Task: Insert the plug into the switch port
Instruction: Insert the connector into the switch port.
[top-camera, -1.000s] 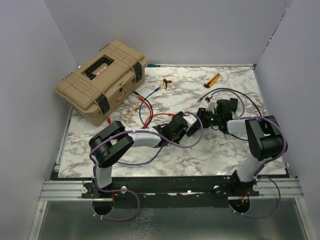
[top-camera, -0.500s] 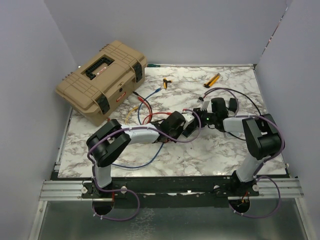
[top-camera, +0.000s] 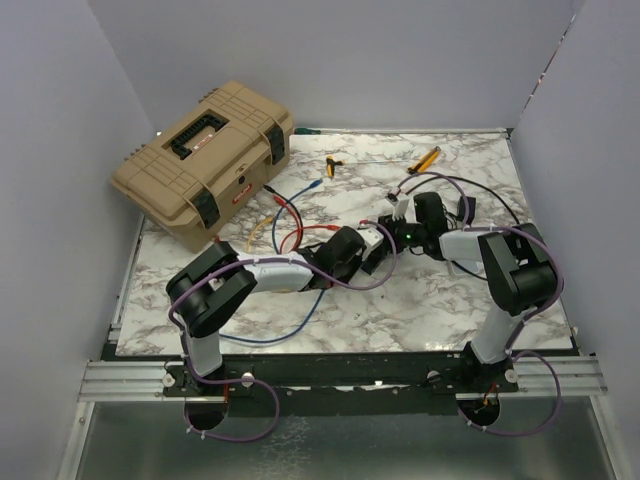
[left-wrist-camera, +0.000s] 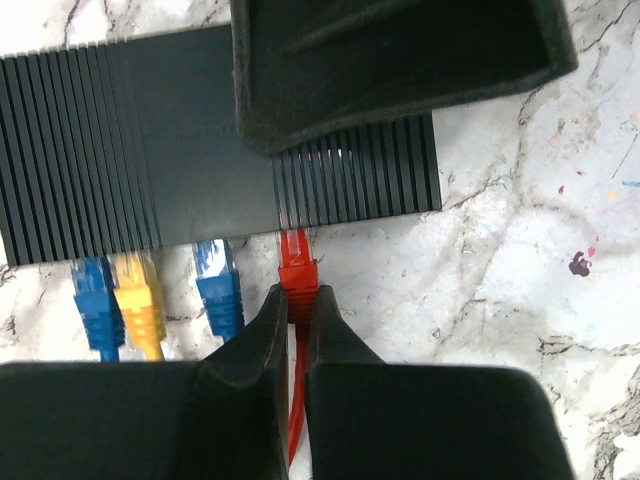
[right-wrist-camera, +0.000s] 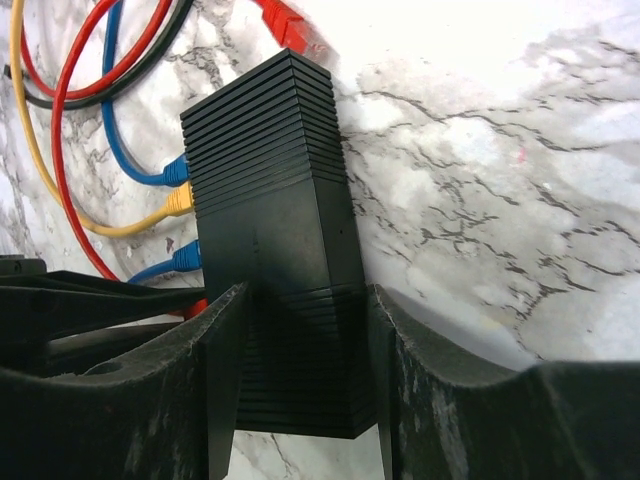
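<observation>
- Left end effector (left-wrist-camera: 296, 308) is clenched on the red plug (left-wrist-camera: 297, 272), pinching it right behind the head.
- The plug points straight ahead of those fingertips with its nose at the edge of the black ribbed switch (left-wrist-camera: 180, 130). It looks plugged in, but I honestly can't tell how deep.
- Yellow plug (left-wrist-camera: 140, 300) and blue plugs (left-wrist-camera: 218, 285) sit along the same edge, just beside it.
- Right end effector (right-wrist-camera: 305, 300) is grasping the switch body, one finger pressed on each side, down on the bench (right-wrist-camera: 480, 200).
</observation>
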